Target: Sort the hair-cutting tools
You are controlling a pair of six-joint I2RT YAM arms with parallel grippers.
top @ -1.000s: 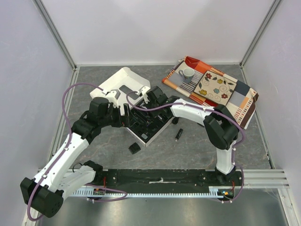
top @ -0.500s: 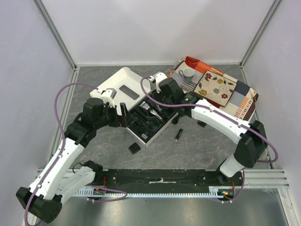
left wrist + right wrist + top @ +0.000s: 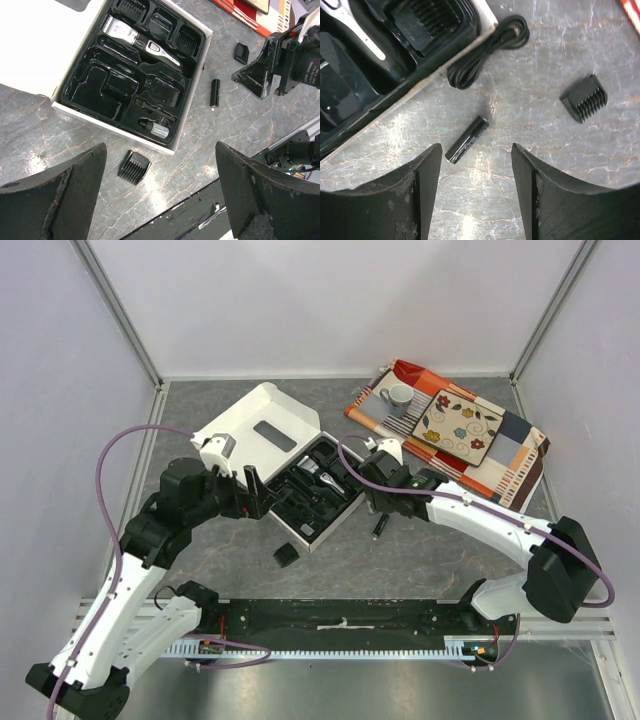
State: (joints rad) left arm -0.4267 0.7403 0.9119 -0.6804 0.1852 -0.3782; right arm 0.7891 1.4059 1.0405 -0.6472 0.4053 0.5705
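Right end effector [image 3: 476,170] has pulled back out of the tray [image 3: 110,127] and spread, empty. That delivery looks finished. It hovers over a black cylinder [image 3: 466,139] on the bench [image 3: 560,165], cable [image 3: 485,50] at 12 o'clock, comb [image 3: 584,98] at 2. Clipper [image 3: 137,41] lies in the tray. Left end effector [image 3: 159,165] is spread wide, idle.

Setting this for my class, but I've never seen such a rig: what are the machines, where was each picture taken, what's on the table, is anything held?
Two robot arms are bolted to the table's near edge. The wide picture looks down from above; the other two come from a camera on each wrist, so the dark shapes at the bottom are that hand's fingers. The left hand and right hand are open, holding nothing. An open box holds a clipper; a cable, a black cylinder, a near comb and a far comb lie loose beside it.
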